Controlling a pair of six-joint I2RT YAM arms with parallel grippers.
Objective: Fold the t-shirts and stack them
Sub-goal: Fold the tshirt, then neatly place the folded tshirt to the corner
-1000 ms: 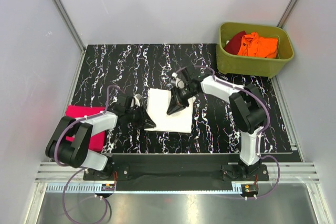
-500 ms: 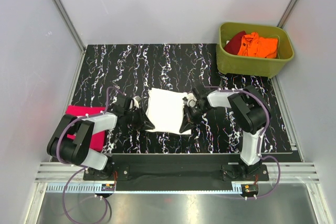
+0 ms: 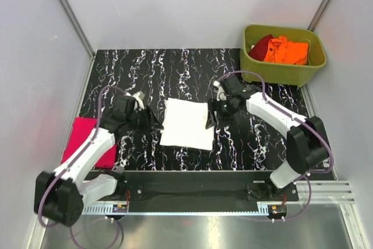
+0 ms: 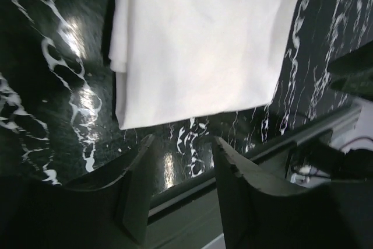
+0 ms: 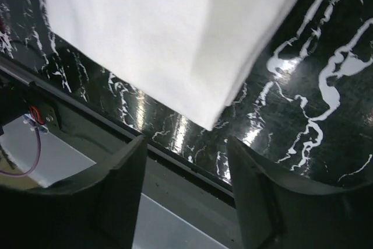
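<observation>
A folded white t-shirt point(image 3: 187, 123) lies flat in the middle of the black marbled table point(image 3: 175, 68). My left gripper point(image 3: 152, 123) hangs just off the shirt's left edge, open with nothing between its fingers. My right gripper point(image 3: 211, 118) hovers at the shirt's right edge, open and empty too. The left wrist view has the white t-shirt point(image 4: 198, 45) above the left gripper point(image 4: 180, 164). In the right wrist view a corner of the white t-shirt point(image 5: 157, 33) sits just above the right gripper point(image 5: 186, 170). A folded magenta-pink t-shirt point(image 3: 78, 132) lies at the table's left, partly under my left arm.
An olive-green tub point(image 3: 284, 69) stands at the back right, holding an orange t-shirt point(image 3: 287, 49) and a dark red one point(image 3: 261, 44). The table's near edge and a metal rail point(image 3: 192, 174) run just below the white shirt. Grey walls enclose the table.
Both grippers were shut low at the white shirt's left and right edges. They have let go, opened and lifted back from it. The shirt lies flat.
</observation>
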